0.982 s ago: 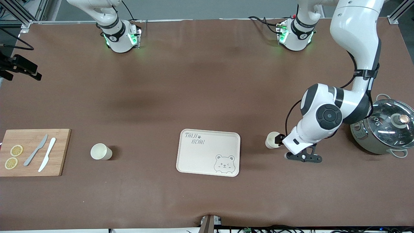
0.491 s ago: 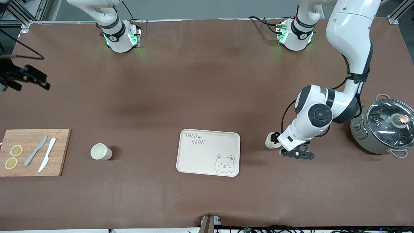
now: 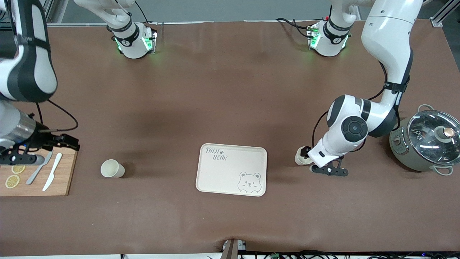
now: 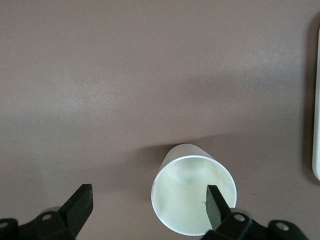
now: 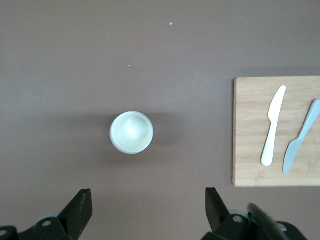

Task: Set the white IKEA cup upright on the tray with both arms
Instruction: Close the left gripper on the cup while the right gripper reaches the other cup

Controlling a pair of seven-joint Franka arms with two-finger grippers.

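Observation:
Two white cups stand upright on the brown table. One cup (image 3: 112, 168) stands between the cutting board and the cream tray (image 3: 231, 169); it also shows in the right wrist view (image 5: 131, 132). The other cup (image 3: 300, 157) stands beside the tray toward the left arm's end. My left gripper (image 3: 306, 155) is low at this cup and open. In the left wrist view (image 4: 149, 202) one finger (image 4: 216, 202) lies over the cup's (image 4: 187, 192) mouth and the other stands well clear. My right gripper (image 3: 68, 143) is open and empty, high over the cutting board's edge (image 5: 148, 204).
A wooden cutting board (image 3: 66, 172) with two lemon slices (image 3: 12, 181), a grey knife (image 3: 34, 175) and a white knife (image 3: 52, 172) lies at the right arm's end. A steel pot with a glass lid (image 3: 427, 142) stands at the left arm's end. The tray's edge shows in the left wrist view (image 4: 317, 125).
My right arm has swung into view and now hangs over the cutting board. My left gripper has shifted slightly toward the tray at the cup. Both cups and the tray have not moved.

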